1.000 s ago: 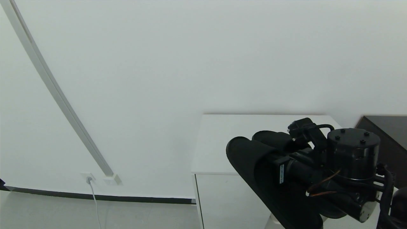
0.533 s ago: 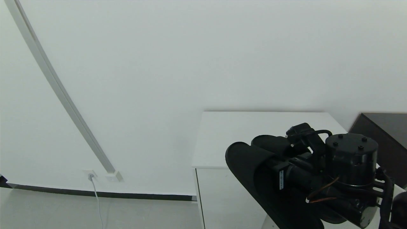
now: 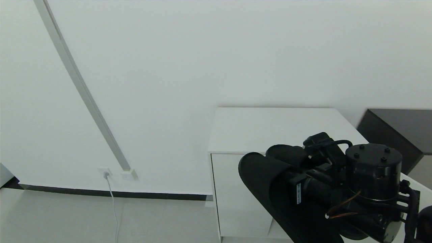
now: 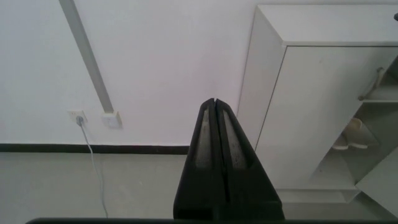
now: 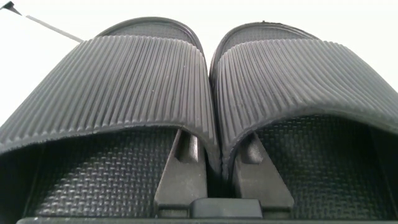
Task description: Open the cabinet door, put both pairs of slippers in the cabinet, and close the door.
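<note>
In the head view my right arm holds a pair of black slippers (image 3: 266,179) in front of the white cabinet (image 3: 270,128). The right gripper (image 5: 219,155) is shut on the slippers (image 5: 149,81), its fingers (image 5: 186,155) reaching under the ribbed straps and pinching the two inner walls together. My left gripper (image 4: 214,107) is shut with nothing in it and hangs above the floor, left of the cabinet (image 4: 311,93). The cabinet's right part stands open, and a pale pair of slippers (image 4: 351,134) lies on a shelf inside.
A dark piece of furniture (image 3: 398,128) stands right of the cabinet. A wall socket with a white cable (image 3: 107,173) and a slanted conduit (image 3: 77,81) are on the wall to the left. Bare floor (image 3: 101,219) lies below them.
The whole head view has shifted, so the camera moved; the cabinet and conduit sit elsewhere in the picture. The right arm with the black slippers keeps its pose.
</note>
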Robot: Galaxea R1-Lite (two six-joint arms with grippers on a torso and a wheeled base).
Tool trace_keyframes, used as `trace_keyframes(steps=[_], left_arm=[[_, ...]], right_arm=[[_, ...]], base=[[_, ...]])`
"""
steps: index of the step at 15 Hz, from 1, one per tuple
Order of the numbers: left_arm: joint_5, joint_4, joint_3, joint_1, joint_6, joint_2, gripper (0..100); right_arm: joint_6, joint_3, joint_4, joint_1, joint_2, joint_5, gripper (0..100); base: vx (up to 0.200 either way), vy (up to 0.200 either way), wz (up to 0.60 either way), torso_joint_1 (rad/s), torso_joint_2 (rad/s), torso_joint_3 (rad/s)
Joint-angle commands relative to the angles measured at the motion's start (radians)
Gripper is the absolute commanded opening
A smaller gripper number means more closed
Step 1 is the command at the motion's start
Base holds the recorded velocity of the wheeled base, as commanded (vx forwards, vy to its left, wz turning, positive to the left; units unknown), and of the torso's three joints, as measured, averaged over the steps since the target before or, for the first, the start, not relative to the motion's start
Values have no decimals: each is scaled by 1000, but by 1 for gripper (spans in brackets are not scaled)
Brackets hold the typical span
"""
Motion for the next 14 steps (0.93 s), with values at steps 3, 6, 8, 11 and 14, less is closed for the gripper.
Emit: trace_keyframes(steps=[3, 6, 8, 11, 14], left_arm=[[0, 0, -2, 1, 0, 1, 0], [0, 0, -2, 1, 0, 1, 0], [0, 0, -2, 1, 0, 1, 0], [1, 0, 0, 1, 0, 1, 0], [1, 0, -2, 1, 0, 1, 0]], right_arm=[[0, -8, -3, 3, 22, -1, 0], [0, -11, -5, 8, 22, -1, 0], [0, -10, -5, 14, 22, -1, 0], [0, -11, -5, 17, 22, -1, 0], [0, -10, -5, 17, 22, -1, 0]], base=[[0, 0, 0, 0, 0, 0], [0, 0, 0, 0, 0, 0], [0, 0, 0, 0, 0, 0], [0, 0, 0, 0, 0, 0], [0, -200, 0, -2, 2, -1]])
